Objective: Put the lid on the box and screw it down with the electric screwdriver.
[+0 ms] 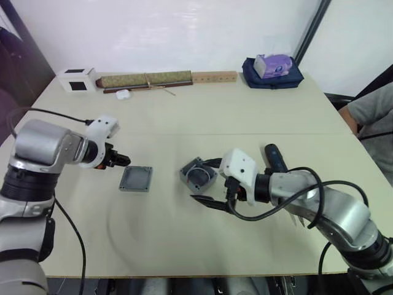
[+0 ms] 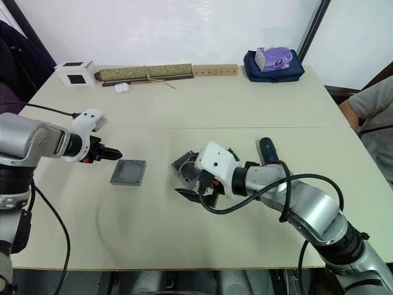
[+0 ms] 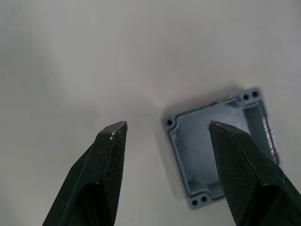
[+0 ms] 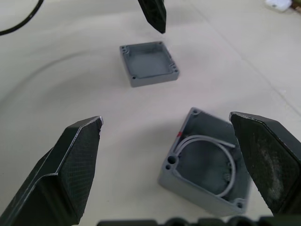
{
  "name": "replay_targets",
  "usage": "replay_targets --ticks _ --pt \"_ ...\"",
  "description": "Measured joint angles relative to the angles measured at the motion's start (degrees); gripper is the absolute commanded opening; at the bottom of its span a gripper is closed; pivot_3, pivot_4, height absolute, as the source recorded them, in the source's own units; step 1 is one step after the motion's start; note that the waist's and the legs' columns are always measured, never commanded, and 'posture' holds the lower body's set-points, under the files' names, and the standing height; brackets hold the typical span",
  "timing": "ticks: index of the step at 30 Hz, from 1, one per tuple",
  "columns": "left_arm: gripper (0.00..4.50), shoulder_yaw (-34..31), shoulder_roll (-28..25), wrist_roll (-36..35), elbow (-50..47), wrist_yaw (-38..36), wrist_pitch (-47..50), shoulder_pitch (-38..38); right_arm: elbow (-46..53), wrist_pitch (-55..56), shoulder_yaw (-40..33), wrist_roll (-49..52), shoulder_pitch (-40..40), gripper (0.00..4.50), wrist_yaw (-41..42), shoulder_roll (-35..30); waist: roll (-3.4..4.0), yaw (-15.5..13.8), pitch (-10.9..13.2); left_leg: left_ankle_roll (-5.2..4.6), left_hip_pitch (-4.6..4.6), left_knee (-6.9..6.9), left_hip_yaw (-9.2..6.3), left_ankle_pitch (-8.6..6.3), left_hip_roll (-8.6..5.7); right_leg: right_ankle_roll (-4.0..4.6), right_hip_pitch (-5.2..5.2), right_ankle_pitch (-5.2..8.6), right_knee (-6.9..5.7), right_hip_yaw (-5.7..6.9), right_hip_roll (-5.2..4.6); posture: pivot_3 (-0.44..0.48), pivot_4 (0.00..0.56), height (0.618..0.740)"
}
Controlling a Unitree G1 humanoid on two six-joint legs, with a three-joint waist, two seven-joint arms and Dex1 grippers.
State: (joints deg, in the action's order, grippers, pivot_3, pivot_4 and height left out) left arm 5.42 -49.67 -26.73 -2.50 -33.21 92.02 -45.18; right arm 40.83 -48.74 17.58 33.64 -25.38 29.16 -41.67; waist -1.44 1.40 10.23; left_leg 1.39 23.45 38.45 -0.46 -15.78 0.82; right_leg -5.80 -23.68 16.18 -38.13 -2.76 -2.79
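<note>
From the head cameras I see the beige table (image 1: 202, 117) with the lid (image 1: 136, 179) lying flat on it, hollow side up, a little left of the middle. The left gripper (image 1: 123, 161) hovers just beside the lid's upper left corner and is not touching it. The box (image 1: 198, 174) sits near the middle of the table, open side up and tilted a little. The right gripper (image 1: 209, 182) is at the box, with one finger above it and one below toward me; its fingers are spread wide. The electric screwdriver (image 1: 276, 157) lies on the table behind the right arm, partly hidden by it. At the far edge I see a white cube (image 1: 77, 79), a long rolled mat (image 1: 146, 80), a wooden strip (image 1: 214, 77) and a dark blue bag (image 1: 271, 72) with a purple pack on it. A person's arm (image 1: 367, 114) shows at the right edge.

In the left wrist view, the two fingers (image 3: 106, 160) stand well apart and hold nothing. The lid (image 3: 211, 150) lies on the table beyond them, partly behind one finger.

In the right wrist view, the fingers (image 4: 70, 165) are also spread wide and empty. The box (image 4: 207, 167) sits between them, with a white wire coiled inside and a small red mark on its wall. The lid (image 4: 148, 62) lies further away, and the left gripper's tip (image 4: 154, 13) hangs just beyond it.
</note>
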Motion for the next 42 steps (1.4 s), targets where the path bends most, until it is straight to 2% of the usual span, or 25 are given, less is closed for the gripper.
replay_targets --ticks 4,11,15,18,22,24,28,31,33,36,39,42 --pt "2.79 -0.08 0.34 -5.61 1.72 3.51 0.01 1.67 -0.04 0.47 -0.02 -1.88 1.89 4.50 0.30 0.94 -0.01 -0.72 -0.01 0.00 0.00 0.04 0.00 0.00 0.00 0.00 0.01 0.00 -0.01 0.01 -0.01 0.000 0.150 0.740" --pt "2.79 0.54 0.44 -8.99 4.58 7.59 0.00 1.57 0.69 -1.58 -0.79 -2.63 2.07 4.50 -0.70 2.75 -0.01 -0.59 -0.01 0.00 0.00 0.09 0.00 0.00 -0.04 0.00 0.03 0.00 -0.01 0.01 0.03 0.000 0.150 0.740" --pt "2.79 1.90 2.84 -8.59 7.23 9.38 0.00 -0.32 1.80 -3.65 -1.58 -2.65 2.07 4.50 -1.87 3.79 -0.01 -0.67 -0.01 0.00 0.00 0.13 0.00 0.00 -0.12 0.01 0.05 0.00 -0.01 0.03 0.03 0.000 0.150 0.740" --pt "2.08 4.47 1.97 -8.14 7.45 9.53 -0.04 -0.76 2.37 -4.59 -2.24 -2.79 2.11 4.50 -2.41 4.24 0.00 -0.50 -0.01 0.00 -0.01 0.13 0.02 0.00 -0.13 0.01 0.06 0.00 0.00 0.00 0.02 0.000 0.150 0.740" --pt "0.53 5.60 1.06 -7.51 7.49 8.24 -0.18 -0.67 2.71 -5.36 -2.63 -3.09 2.57 4.50 -3.15 4.77 0.02 -0.36 -0.03 0.00 -0.06 0.11 0.02 0.00 -0.10 0.01 0.07 0.00 -0.01 0.00 0.09 0.000 0.150 0.740" --pt "0.03 5.53 1.27 -7.45 7.28 7.72 -0.11 -0.65 2.78 -5.58 -3.03 -2.99 3.08 4.50 -3.46 5.36 0.03 -0.37 -0.04 0.00 -0.09 0.12 0.03 0.00 -0.10 0.01 0.12 0.00 -0.01 0.00 0.08 0.000 0.150 0.740" --pt "0.03 4.60 2.19 -6.85 7.24 8.12 -0.08 -0.19 3.04 -5.88 -5.75 -1.85 3.61 4.50 -3.66 6.78 0.10 -0.49 -0.08 0.00 -0.17 0.12 0.03 0.00 -0.11 0.01 0.22 0.00 -0.01 0.00 0.06 0.000 0.150 0.740" --pt "0.03 1.59 5.18 -5.93 7.29 9.76 0.05 0.40 2.84 -5.88 -8.50 -0.80 4.51 4.50 -3.26 6.99 0.27 -0.91 -0.20 0.00 -0.19 0.13 0.00 0.00 -0.16 0.00 0.31 0.00 0.02 0.02 -0.02 0.000 0.150 0.740" --pt "0.03 -1.00 7.33 -5.00 8.31 10.13 -0.55 0.52 1.51 -5.84 -12.59 2.13 5.18 4.50 -3.24 9.88 0.28 -1.10 -0.20 0.00 -0.19 0.21 -0.04 0.00 -0.21 0.00 0.36 -0.01 0.00 0.09 -0.04 0.000 0.150 0.740" --pt "0.03 -2.07 8.84 -5.02 12.02 6.27 -8.57 0.08 -2.21 -5.54 -20.21 8.90 3.75 4.50 -5.05 16.30 0.20 -0.88 -0.16 0.00 -0.11 0.31 -0.06 0.00 -0.17 0.00 0.33 -0.02 -0.01 0.12 -0.02 0.000 0.150 0.740" --pt "0.03 -6.06 12.39 -4.18 16.86 0.23 -27.71 -3.27 -8.91 -5.81 -26.77 12.97 -2.17 4.50 -7.03 17.69 0.15 -0.90 -0.10 0.03 0.01 0.36 -0.05 0.01 -0.13 0.05 0.24 -0.07 0.03 0.18 -0.03 0.000 0.150 0.740" --pt "0.03 -10.55 17.73 -2.34 20.24 0.17 -43.86 -8.24 -18.02 -6.47 -29.75 13.83 -9.71 4.50 -10.38 18.75 0.16 -0.80 -0.10 0.03 0.01 0.31 0.04 0.01 -0.15 0.05 0.19 -0.07 0.05 0.14 -0.10 0.000 0.150 0.740"
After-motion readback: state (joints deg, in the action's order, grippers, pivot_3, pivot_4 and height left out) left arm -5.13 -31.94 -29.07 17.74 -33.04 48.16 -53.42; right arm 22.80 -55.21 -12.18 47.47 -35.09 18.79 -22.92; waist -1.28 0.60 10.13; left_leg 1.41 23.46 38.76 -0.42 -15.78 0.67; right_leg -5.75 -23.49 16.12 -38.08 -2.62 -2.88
